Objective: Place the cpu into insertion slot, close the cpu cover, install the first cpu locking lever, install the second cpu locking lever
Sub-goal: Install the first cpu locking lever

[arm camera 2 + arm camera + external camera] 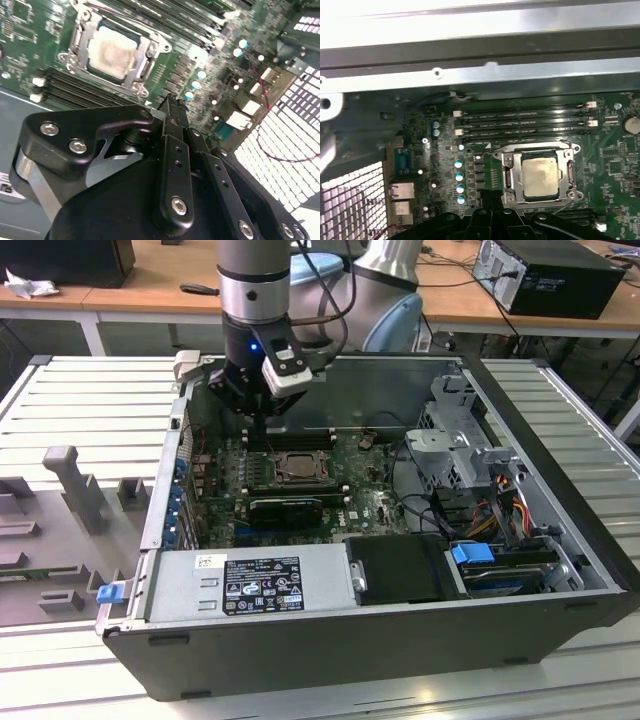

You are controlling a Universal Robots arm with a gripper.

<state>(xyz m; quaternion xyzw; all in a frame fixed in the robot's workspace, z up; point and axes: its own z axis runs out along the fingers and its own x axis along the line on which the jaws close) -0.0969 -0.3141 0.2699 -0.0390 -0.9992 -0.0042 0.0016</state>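
One cpu (pixel 538 175) lies flat, shiny side up, in the insertion slot (pixel 540 199) on the green motherboard (pixel 615 160). It is square, with no long side. One cpu cover (pixel 509 172) lies flat around it. The gripper (pixel 172 102) hangs beside the slot, its fingers together and holding nothing.

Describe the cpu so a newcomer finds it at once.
Inside the open computer case, find the green motherboard on its floor. Near the board's middle, beside the long black memory slots, a silver-grey cpu cover frames the cpu. It is the only small, flat, pale metal square there, unlike the dark slots and tiny components around it.
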